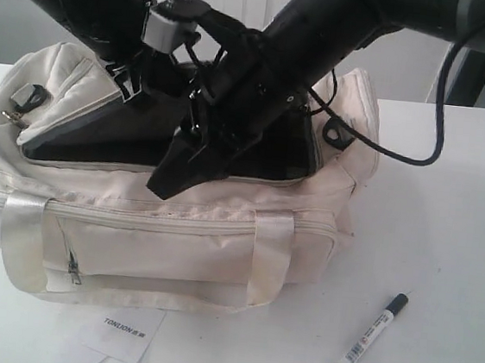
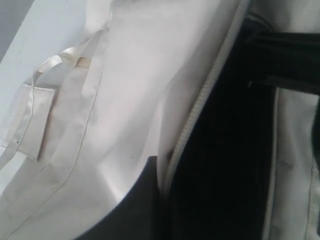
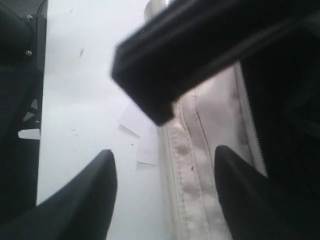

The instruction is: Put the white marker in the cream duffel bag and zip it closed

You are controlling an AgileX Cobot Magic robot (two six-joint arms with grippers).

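The white marker [image 1: 371, 335] lies on the table [image 1: 447, 212], off the right front corner of the cream duffel bag [image 1: 167, 234] and not touching it. The bag's top gapes open. The right gripper [image 3: 165, 195] hangs over the bag's front rim, jaws partly open and empty. The left gripper [image 1: 124, 82] sits over the bag's left end, shut, though whether it is pinching fabric cannot be told.

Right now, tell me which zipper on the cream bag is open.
The curved top zipper of the cream duffel bag: its edges gape over the dark lining. The front pocket zipper below is closed.
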